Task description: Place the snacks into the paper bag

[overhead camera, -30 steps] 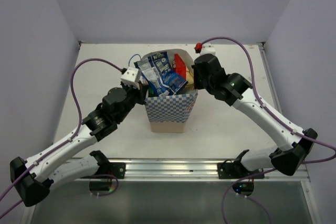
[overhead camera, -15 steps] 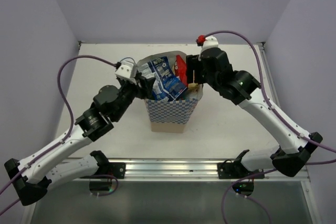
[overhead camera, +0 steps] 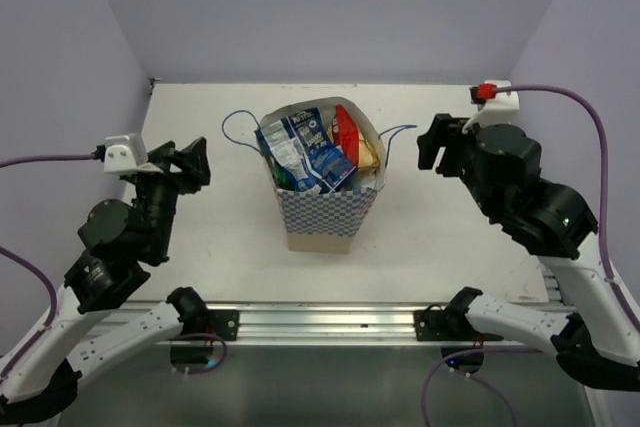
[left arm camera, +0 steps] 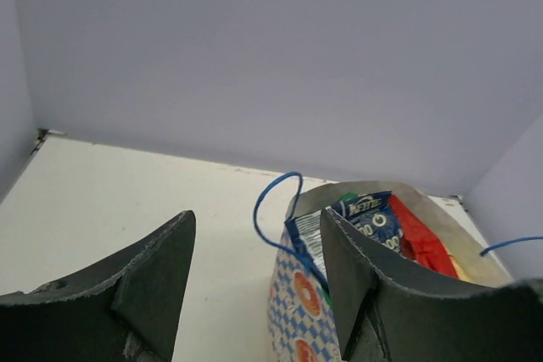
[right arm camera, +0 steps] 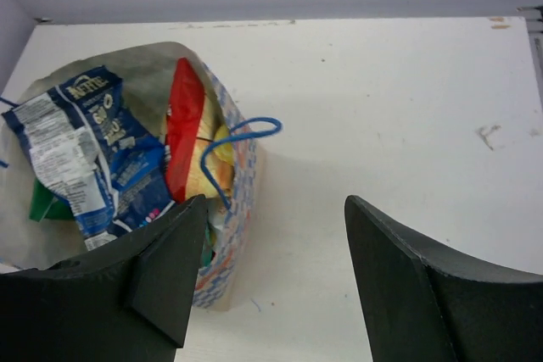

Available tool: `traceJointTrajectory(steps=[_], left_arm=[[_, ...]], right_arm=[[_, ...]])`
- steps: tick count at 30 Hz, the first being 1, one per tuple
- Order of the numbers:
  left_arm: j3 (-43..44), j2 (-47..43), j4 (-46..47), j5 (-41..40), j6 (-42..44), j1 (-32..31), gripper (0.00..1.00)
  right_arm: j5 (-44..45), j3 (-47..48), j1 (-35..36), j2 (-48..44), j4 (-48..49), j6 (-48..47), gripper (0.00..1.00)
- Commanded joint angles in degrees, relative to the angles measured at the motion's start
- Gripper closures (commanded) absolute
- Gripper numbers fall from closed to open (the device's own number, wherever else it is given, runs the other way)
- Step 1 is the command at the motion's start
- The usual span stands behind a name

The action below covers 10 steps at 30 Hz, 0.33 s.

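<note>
Table (overhead camera: 450,237): white and matte, with both arm bases at its near edge.

Left arm (overhead camera: 120,237) and right arm (overhead camera: 530,207): white and black, one raised at each side of the table, each trailing a purple cable (overhead camera: 590,117). Both are well apart from the bag.

Paper bag (overhead camera: 325,212): upright at the table's middle, between the two arms, mouth open. Blue-and-white checkered above, with a plain tan lower band.

Left pincer (overhead camera: 180,162): jaws spread wide, nothing between them, facing the bag's left side without touching it.

Right pincer (overhead camera: 440,142): jaws likewise wide apart and empty, off the bag's right side, not touching it.

Snacks (overhead camera: 320,152): all inside the paper bag, tops standing above its rim. The full count cannot be told.
- Dark blue pack (overhead camera: 305,152): crumpled, white print, at left-centre.
- Red packet (overhead camera: 345,132): on edge, just beside the blue one on its right.
- Yellow packet (overhead camera: 368,152): against the bag's right wall.
- Green corner (right arm camera: 47,201): low at the left.

String handles (overhead camera: 238,127): thin, blue, one loop at each side of the mouth, drooping outward.
</note>
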Motion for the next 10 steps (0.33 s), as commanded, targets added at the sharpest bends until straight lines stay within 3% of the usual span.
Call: traceJointTrajectory(steps=[1, 6, 10], left_arm=[[-2.5, -0.6, -8.7, -7.8, -3.5, -0.2, 0.35], [-4.0, -2.4, -10.5, -7.2, -5.1, -0.2, 0.35], [-3.6, -2.5, -11.2, -7.0, -4.8, -0.2, 0.34]], right_arm=[[7.8, -3.5, -0.1, -1.8, -5.1, 3.7, 0.30], [10.3, -7.1, -0.1, -3.0, -7.3, 6.5, 0.24], [10.7, -7.7, -0.1, -3.4, -7.7, 7.3, 0.25]])
